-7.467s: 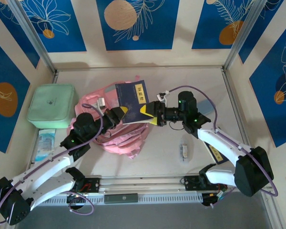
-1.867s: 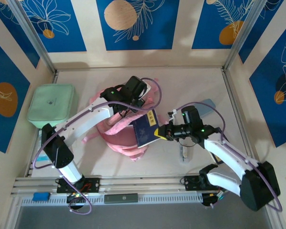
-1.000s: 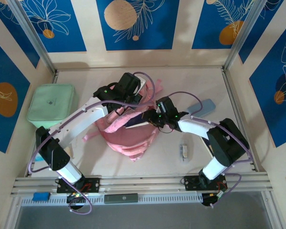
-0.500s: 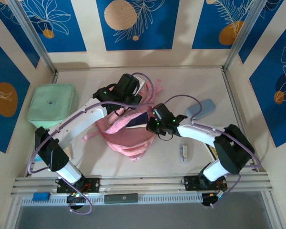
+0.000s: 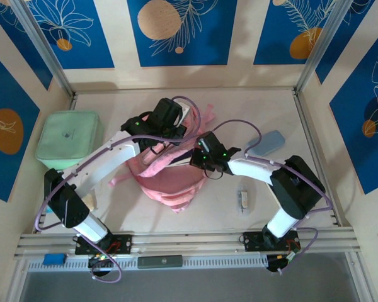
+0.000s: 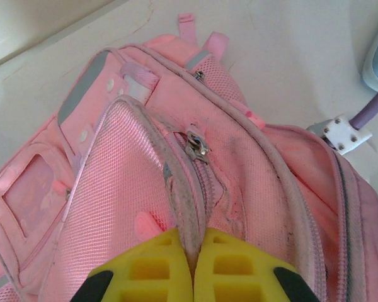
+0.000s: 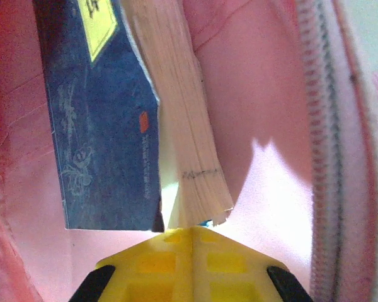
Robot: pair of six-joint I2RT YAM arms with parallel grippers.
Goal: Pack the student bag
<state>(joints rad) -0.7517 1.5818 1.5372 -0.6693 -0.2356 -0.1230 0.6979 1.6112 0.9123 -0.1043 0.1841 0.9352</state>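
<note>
1. Top view: the student bag (image 5: pixel 170 182) lies slumped in the middle of the table (image 5: pixel 258 107). The left gripper (image 5: pixel 176 128) is holding up the bag's far edge. The right gripper (image 5: pixel 190 162) is pushed into the bag's mouth from the right arm's side.
2. Top view, outside the bag: a mint-green case (image 5: pixel 68 139) sits well apart on the left arm's side. A pale blue pouch (image 5: pixel 268 141) lies apart on the right arm's side. A small flat item (image 5: pixel 243 200) lies near the bag, towards the arm bases; what it is I cannot tell.
3. Left wrist view: the left gripper (image 6: pixel 193 251) is clamped tight on a fold of the bag (image 6: pixel 252 163), pinching the piped rim (image 6: pixel 184 207) of a mesh panel. A zip pull (image 6: pixel 198 146) hangs just beyond the pinch.
4. Right wrist view: the right gripper (image 7: pixel 189 236) is deep inside the bag's pink lining (image 7: pixel 264 94), its yellow fingers pressed together. A blue-covered book (image 7: pixel 94 126) stands inside the bag with its near corner touching the fingertips; the fingers look closed in front of it rather than around it. The zip teeth (image 7: pixel 318 126) beside it are parted.
5. Judgement: the book is packed. What is likely left is the loose items beside the bag and closing the zip.
</note>
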